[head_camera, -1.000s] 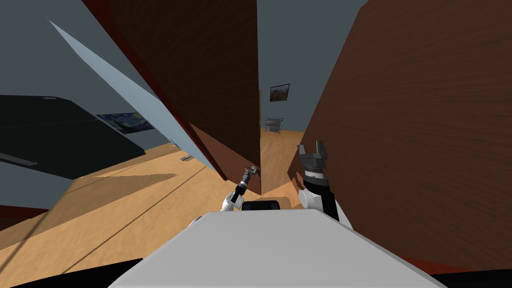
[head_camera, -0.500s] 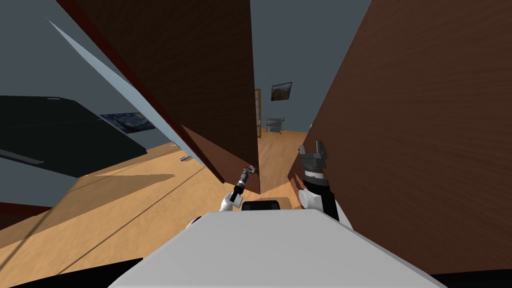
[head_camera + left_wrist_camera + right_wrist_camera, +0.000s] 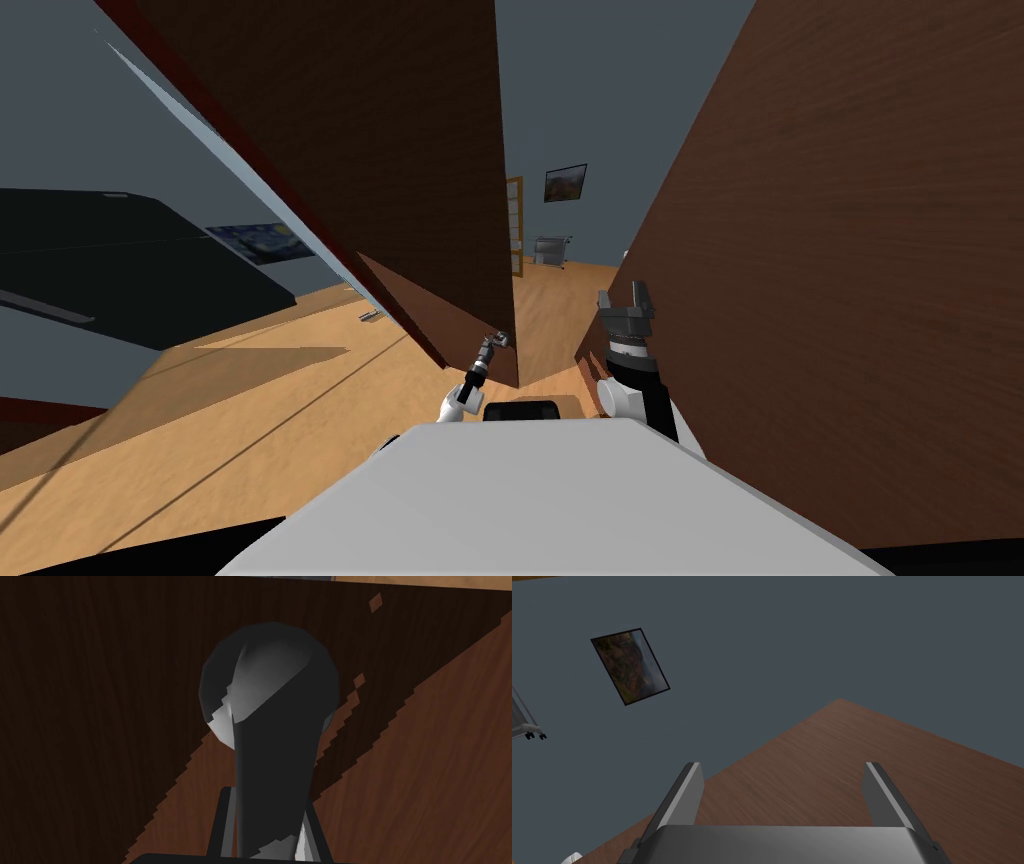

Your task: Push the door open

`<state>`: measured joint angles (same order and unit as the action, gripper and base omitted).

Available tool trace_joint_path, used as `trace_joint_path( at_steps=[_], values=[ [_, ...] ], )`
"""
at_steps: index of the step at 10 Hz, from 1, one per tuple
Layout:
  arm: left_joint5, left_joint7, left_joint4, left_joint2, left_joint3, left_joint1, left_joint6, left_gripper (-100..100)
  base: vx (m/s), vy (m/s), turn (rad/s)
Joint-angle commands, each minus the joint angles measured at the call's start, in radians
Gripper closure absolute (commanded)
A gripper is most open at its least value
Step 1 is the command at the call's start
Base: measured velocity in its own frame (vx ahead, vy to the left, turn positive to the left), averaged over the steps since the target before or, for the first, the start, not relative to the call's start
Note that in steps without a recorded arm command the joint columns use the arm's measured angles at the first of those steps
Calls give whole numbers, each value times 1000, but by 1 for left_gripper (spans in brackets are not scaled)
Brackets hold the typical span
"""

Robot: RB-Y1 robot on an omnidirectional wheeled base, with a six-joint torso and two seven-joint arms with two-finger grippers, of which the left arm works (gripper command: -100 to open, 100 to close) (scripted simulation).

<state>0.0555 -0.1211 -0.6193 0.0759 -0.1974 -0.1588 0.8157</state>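
The door (image 3: 400,150), of dark brown wood, is seen in the upper middle of the head view, a little left of the centre. Its free edge runs down toward the lower middle of the frame. The door stands partly open, and a narrow gap is left between this edge and a broad brown wooden wall (image 3: 850,300) that takes the right side of the frame.

The left gripper (image 3: 497,342) is placed at the lower part of the door's edge, near the middle of the frame. In the left wrist view a dark door handle (image 3: 272,726) with a rounded head is shown in front of the wood (part of it is lit grey, the rest is in shadow). The fingers (image 3: 223,826) are pressed against the two sides of its stem, so they are clamped on it.

The right gripper (image 3: 626,297) is held up just right of the gap, close beside the brown wall, and no object is touched by it. Its fingers (image 3: 688,791) are kept well apart.

Through the gap a light wooden floor (image 3: 545,300) is seen, and far behind it a small cart (image 3: 549,248) and a framed picture (image 3: 565,183) on a grey wall.
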Motion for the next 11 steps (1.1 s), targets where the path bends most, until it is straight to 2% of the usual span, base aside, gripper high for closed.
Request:
trace_joint_path(
  at_steps=[1,2,3,5,11],
  values=[
    [-10,9,-26,10,22,3,-12,100,126,-132,65],
    [-10,9,-26,10,22,3,-12,100,79,-79,18],
    [-20,20,-23,8,45,2,-14,100,114,-127,47],
    [-27,27,-21,7,60,1,-15,100,139,-127,61],
    [-61,59,-12,-9,129,-2,-21,100,152,-135,64]
  ],
)
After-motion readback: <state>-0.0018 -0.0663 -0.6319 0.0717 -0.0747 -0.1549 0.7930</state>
